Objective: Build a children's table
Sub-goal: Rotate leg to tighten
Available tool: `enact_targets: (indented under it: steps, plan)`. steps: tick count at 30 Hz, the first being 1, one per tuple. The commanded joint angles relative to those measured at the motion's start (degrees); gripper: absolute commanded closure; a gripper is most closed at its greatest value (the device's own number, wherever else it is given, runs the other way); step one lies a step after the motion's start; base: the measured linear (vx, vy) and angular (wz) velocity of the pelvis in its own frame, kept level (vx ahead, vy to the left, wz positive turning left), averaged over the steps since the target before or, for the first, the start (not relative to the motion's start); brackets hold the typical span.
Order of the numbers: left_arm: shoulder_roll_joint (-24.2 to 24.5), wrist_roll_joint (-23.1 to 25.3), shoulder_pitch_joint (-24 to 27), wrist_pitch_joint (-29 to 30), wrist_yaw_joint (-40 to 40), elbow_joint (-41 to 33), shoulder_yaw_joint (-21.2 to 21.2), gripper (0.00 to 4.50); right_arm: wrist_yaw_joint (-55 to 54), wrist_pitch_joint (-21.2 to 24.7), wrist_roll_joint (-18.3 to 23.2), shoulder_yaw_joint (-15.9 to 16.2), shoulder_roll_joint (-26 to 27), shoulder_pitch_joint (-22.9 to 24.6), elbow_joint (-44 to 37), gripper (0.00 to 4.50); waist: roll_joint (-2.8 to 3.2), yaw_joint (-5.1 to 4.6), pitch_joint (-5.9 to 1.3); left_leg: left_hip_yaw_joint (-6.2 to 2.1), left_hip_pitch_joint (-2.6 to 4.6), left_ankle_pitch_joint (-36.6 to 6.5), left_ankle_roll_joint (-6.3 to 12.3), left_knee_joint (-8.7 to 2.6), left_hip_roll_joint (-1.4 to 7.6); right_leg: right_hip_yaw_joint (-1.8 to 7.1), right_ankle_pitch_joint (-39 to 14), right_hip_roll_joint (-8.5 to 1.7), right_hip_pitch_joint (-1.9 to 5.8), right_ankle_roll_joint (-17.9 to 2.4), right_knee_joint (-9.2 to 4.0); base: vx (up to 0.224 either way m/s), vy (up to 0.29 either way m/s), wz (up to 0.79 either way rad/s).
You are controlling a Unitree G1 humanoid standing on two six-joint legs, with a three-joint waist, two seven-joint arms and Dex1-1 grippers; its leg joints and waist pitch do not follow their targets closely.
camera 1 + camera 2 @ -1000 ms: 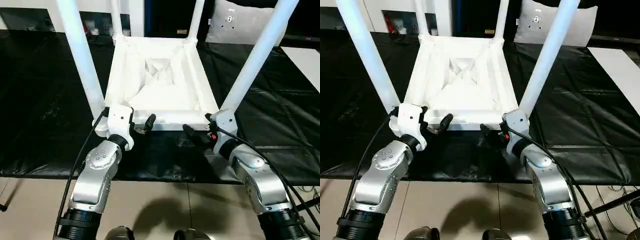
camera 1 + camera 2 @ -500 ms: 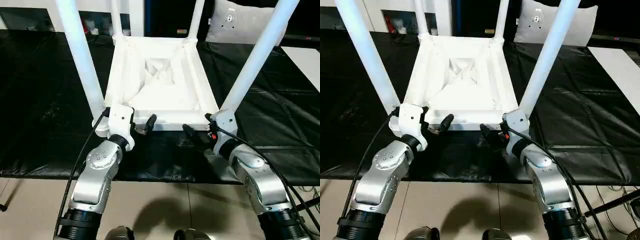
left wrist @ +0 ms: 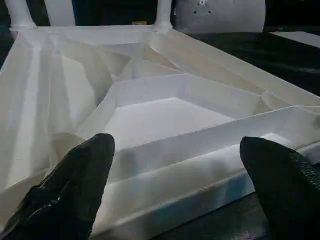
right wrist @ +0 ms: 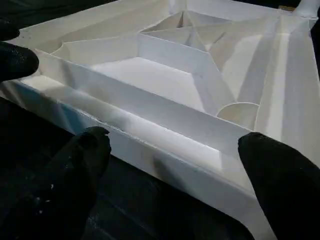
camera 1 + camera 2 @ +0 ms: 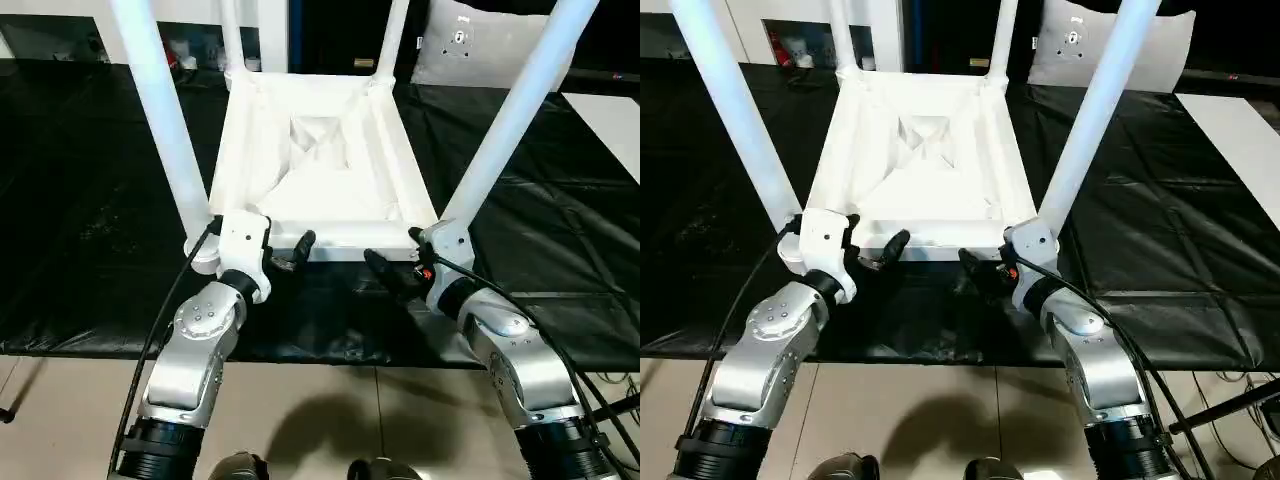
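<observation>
Nothing moved, upturned children's table (image 5: 318,160) on black mat (image 5: 90,200), both claws (image 5: 292,250) (image 5: 385,270) wide, tiled floor (image 5: 320,420) below.

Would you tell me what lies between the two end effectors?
The near edge of the upturned white table, with black table covering below it, separates the left end effector from the right end effector, in the left eye view.

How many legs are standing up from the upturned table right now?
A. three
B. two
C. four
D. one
C: the children's table lies underside up, with a white leg rising from each corner: two near and two far.
</observation>
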Motion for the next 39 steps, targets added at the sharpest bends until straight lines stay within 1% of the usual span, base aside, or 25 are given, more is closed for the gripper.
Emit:
enact_targets:
  steps: [1, 7, 8, 13, 15, 16, 18, 20, 22, 23, 24, 25, 26, 27, 29, 30, 31, 32, 33, 35, 36, 38, 39]
  plan:
    - [0.0, -0.1, 0.6, -0.1, -0.4, -1.6, -0.3, 0.02, 0.1, 0.8, 0.4, -0.2, -0.5, 0.3, -0.6, 0.00, -0.13, 0.08, -3.23, -1.44, 0.94, -9.1, 3.35, -4.84, 4.71, 2.95, -7.3, -5.07, 2.42, -12.2, -4.12, 0.000, 0.000, 0.00]
    - [0.0, -0.1, 0.7, 0.0, -0.3, -1.7, -0.4, 0.02, 0.3, 0.9, 0.4, -0.2, -0.4, 0.4, -0.6, 0.00, -0.11, 0.07, -3.14, -1.41, 0.93, -9.4, 3.37, -4.83, 4.71, 2.98, -7.8, -5.15, 2.42, -12.3, -4.19, 0.000, 0.000, 0.00]
    - [0.0, -0.2, 0.7, 0.1, -0.3, -1.8, -0.5, 0.02, 0.3, 0.9, 0.4, -0.2, -0.4, 0.4, -0.7, 0.00, -0.01, 0.09, -3.10, -1.42, 0.96, -9.5, 3.30, -4.85, 4.71, 2.99, -8.0, -5.10, 2.35, -12.2, -4.25, 0.000, 0.000, 0.00]
    - [0.0, -0.2, 0.8, 0.1, -0.4, -1.9, -0.5, 0.02, 0.3, 0.9, 0.3, -0.3, -0.4, 0.5, -0.7, 0.00, -0.02, 0.08, -3.04, -1.43, 0.97, -9.7, 3.14, -4.90, 4.72, 2.97, -7.9, -5.06, 2.32, -12.2, -4.23, 0.000, 0.000, 0.00]
    - [0.1, -1.0, 1.0, 0.0, -1.3, -2.0, -0.5, 0.02, 0.1, 0.5, 0.2, -0.4, -0.4, 0.5, -0.7, 0.00, -0.06, 0.09, -3.07, -1.42, 0.99, -9.7, 3.13, -4.88, 4.71, 2.98, -8.2, -5.12, 2.33, -12.2, -4.25, 0.000, 0.000, 0.00]
    - [0.5, -1.8, 1.4, 0.1, -2.6, -2.7, -0.6, 0.02, 0.0, -0.1, 0.0, -0.7, -0.7, 0.4, -0.6, 0.00, -0.07, 0.11, -3.06, -1.42, 0.99, -9.7, 3.10, -4.89, 4.72, 2.98, -8.3, -5.13, 2.31, -12.2, -4.26, 0.000, 0.000, 0.00]
    - [1.2, -2.8, 2.0, 0.1, -4.1, -3.4, -0.3, 0.02, 0.6, 0.0, 0.3, -1.0, -1.2, 0.3, -0.4, 0.00, -0.05, 0.13, -2.99, -1.46, 0.93, -9.7, 3.05, -4.95, 4.77, 2.96, -7.9, -5.09, 2.31, -12.3, -4.16, 0.000, 0.000, 0.00]
    - [2.7, -4.2, 3.0, -0.5, -6.6, -4.4, 0.3, 0.02, 2.0, -0.5, 0.8, -1.5, -2.3, 0.4, -0.2, 0.00, -0.05, 0.16, -2.96, -1.43, 0.95, -9.9, 3.13, -4.98, 4.76, 2.96, -8.0, -5.12, 2.35, -12.3, -4.18, 0.000, 0.000, 0.00]
    - [3.5, -4.7, 3.5, -0.5, -7.8, -5.0, 0.5, 0.02, 2.9, -0.7, 1.3, -1.7, -2.7, 0.4, -0.3, 0.00, 0.01, 0.15, -2.90, -1.38, 1.00, -10.4, 3.15, -5.00, 4.69, 2.97, -8.6, -5.04, 2.28, -12.1, -4.21, 0.000, 0.000, 0.00]
    - [4.5, -5.3, 4.1, -0.5, -9.2, -5.6, 0.6, 0.02, 3.8, -0.8, 1.7, -1.9, -3.3, 0.5, -0.5, 0.00, 0.07, 0.17, -2.84, -1.40, 1.04, -11.1, 3.04, -5.03, 4.67, 2.97, -9.5, -5.05, 2.22, -12.0, -4.29, 0.000, 0.000, 0.00]
    - [7.3, -6.8, 6.2, -0.4, -12.9, -7.5, 1.0, 0.02, 5.6, -1.0, 2.0, -2.1, -4.8, 0.5, -0.7, 0.00, 0.40, 0.30, -2.81, -1.55, 1.08, -11.6, 2.83, -5.11, 4.76, 2.96, -10.4, -5.19, 2.24, -11.9, -4.31, 0.000, 0.000, 0.00]
    - [8.2, -7.4, 6.9, -0.2, -14.1, -8.2, 1.2, 0.02, 6.2, -1.1, 2.0, -2.1, -5.4, 0.5, -0.8, 0.00, 0.24, 0.17, -2.74, -1.53, 0.88, -11.8, 2.71, -5.25, 4.85, 2.99, -10.6, -5.20, 2.33, -11.8, -4.36, 0.000, 0.000, 0.00]
    - [9.7, -8.3, 8.2, -0.1, -15.9, -9.2, 1.8, 0.02, 6.7, -1.3, 2.1, -2.5, -6.1, 0.2, -0.4, 0.00, 0.18, 0.09, -2.73, -1.39, 1.08, -12.1, 2.52, -5.22, 4.75, 2.95, -10.6, -4.86, 2.10, -11.7, -4.32, 0.000, 0.000, 0.00]
    - [10.6, -8.8, 8.9, 0.0, -17.0, -9.9, 2.2, 0.02, 7.0, -1.5, 2.2, -2.8, -6.5, -0.1, -0.2, 0.00, 0.13, 0.09, -2.74, -1.41, 1.00, -11.6, 2.69, -5.23, 4.74, 2.99, -10.1, -4.97, 2.25, -11.8, -4.22, 0.000, 0.000, 0.00]
    - [12.6, -9.8, 10.4, -0.4, -18.9, -10.9, 3.4, 0.02, 6.7, -2.0, 2.3, -3.8, -7.2, -1.1, 1.0, 0.00, 0.23, 0.12, -2.71, -1.27, 1.17, -11.3, 2.83, -5.22, 4.72, 3.00, -9.7, -4.89, 2.03, -12.2, -4.24, 0.000, 0.000, 0.00]
    - [13.0, -10.1, 10.7, -0.4, -19.2, -11.1, 3.8, 0.02, 6.4, -2.2, 2.2, -4.1, -7.4, -1.5, 1.4, 0.00, 0.18, 0.07, -2.63, -1.19, 1.23, -11.4, 2.85, -5.23, 4.70, 3.01, -9.8, -4.81, 1.92, -12.4, -4.21, 0.000, 0.000, 0.00]
    - [14.5, -11.3, 11.6, -0.3, -20.3, -11.8, 5.3, 0.02, 5.0, -3.1, 1.6, -5.2, -7.7, -3.1, 3.4, 0.00, 0.03, 0.03, -2.57, -1.16, 1.22, -11.7, 2.77, -5.26, 4.71, 2.98, -10.3, -4.88, 1.90, -12.5, -4.29, 0.000, 0.000, 0.00]
    - [15.0, -11.7, 11.8, -0.2, -20.7, -12.1, 5.9, 0.02, 4.4, -3.5, 1.4, -5.6, -7.8, -3.7, 4.1, 0.00, 0.16, 0.04, -2.53, -1.16, 1.27, -12.2, 2.46, -5.31, 4.70, 2.97, -11.6, -4.86, 1.85, -12.5, -4.30, 0.000, 0.000, 0.00]
    - [15.5, -12.2, 12.1, -0.1, -20.8, -12.2, 6.9, 0.02, 3.1, -3.9, 1.1, -6.4, -7.6, -4.7, 5.2, 0.00, 0.20, 0.01, -2.50, -1.04, 1.44, -12.8, 1.93, -5.31, 4.65, 3.01, -12.7, -4.83, 1.64, -12.5, -4.37, 0.000, 0.000, 0.00]
    - [16.5, -13.0, 12.5, -0.3, -20.7, -12.4, 9.1, 0.02, 0.2, -4.7, 0.7, -8.1, -7.2, -6.7, 7.5, 0.00, 0.21, -0.01, -2.54, -0.96, 1.48, -12.8, 1.34, -5.32, 4.62, 3.06, -12.9, -4.75, 1.66, -12.2, -4.40, 0.000, 0.000, 0.00]
    - [16.6, -13.2, 12.6, -0.5, -20.4, -12.4, 10.0, 0.02, -1.0, -5.2, 0.4, -8.5, -7.1, -7.3, 8.5, 0.00, 0.00, 0.04, -2.58, -0.85, 1.54, -12.0, 1.30, -5.25, 4.58, 3.05, -11.9, -4.68, 1.64, -12.1, -4.21, 0.000, 0.000, 0.00]
    - [17.1, -13.7, 12.7, -0.5, -19.5, -12.2, 11.7, 0.02, -2.5, -6.5, -0.2, -8.8, -7.2, -8.4, 10.2, 0.00, 0.10, 0.17, -2.72, -0.75, 1.52, -10.4, 1.38, -5.14, 4.47, 2.98, -9.8, -4.58, 1.69, -12.3, -3.91, 0.000, 0.000, 0.00]
    - [17.4, -13.5, 12.8, -0.8, -19.1, -12.0, 12.1, 0.02, -2.6, -7.0, -0.3, -8.8, -7.1, -8.6, 10.4, 0.00, 0.04, 0.30, -2.81, -0.65, 1.53, -9.4, 1.73, -5.03, 4.50, 3.01, -8.0, -4.60, 1.79, -12.3, -3.83, 0.000, 0.000, 0.00]
